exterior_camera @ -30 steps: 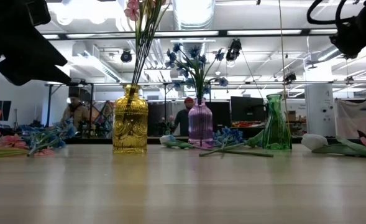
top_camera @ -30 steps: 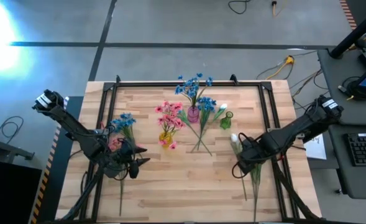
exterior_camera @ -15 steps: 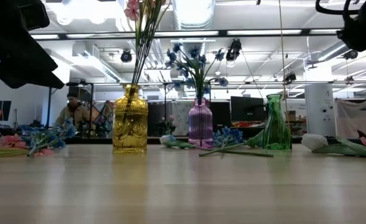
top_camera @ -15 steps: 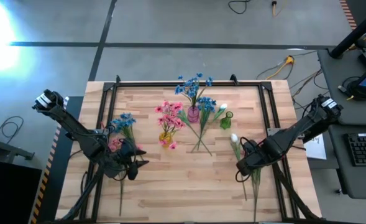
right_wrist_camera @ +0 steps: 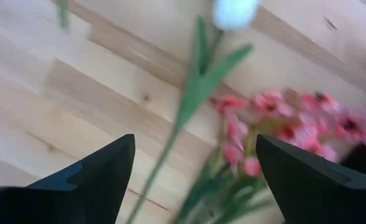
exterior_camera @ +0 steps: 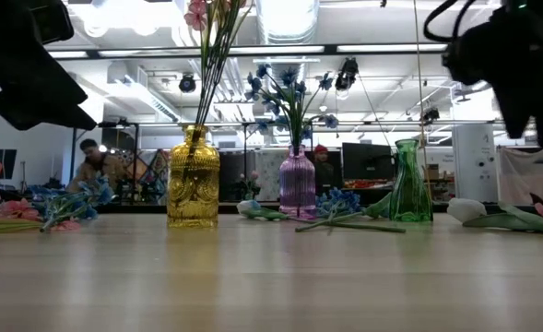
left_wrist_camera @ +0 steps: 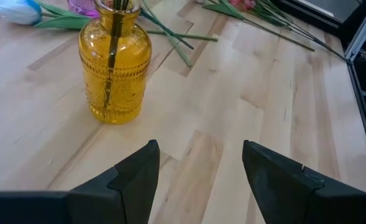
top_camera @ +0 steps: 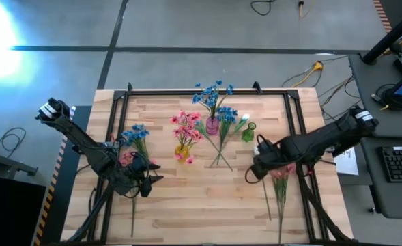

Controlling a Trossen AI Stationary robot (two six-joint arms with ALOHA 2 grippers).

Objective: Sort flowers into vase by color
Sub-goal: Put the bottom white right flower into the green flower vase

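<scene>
Sorting was partway done. Right gripper (top_camera: 252, 171), fingers spread and empty, hung over a white bud (right_wrist_camera: 235, 12) and pink spray (right_wrist_camera: 282, 127) lying near the green vase (top_camera: 248, 131). Left gripper (top_camera: 153, 179), also spread, waited beside the yellow vase (left_wrist_camera: 114, 65). Next move probably: lower and pinch one stem.

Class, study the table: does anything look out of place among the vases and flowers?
Yes. The green vase stands empty, while a white bud and pink spray lie loose on the table under the open right gripper.
</scene>
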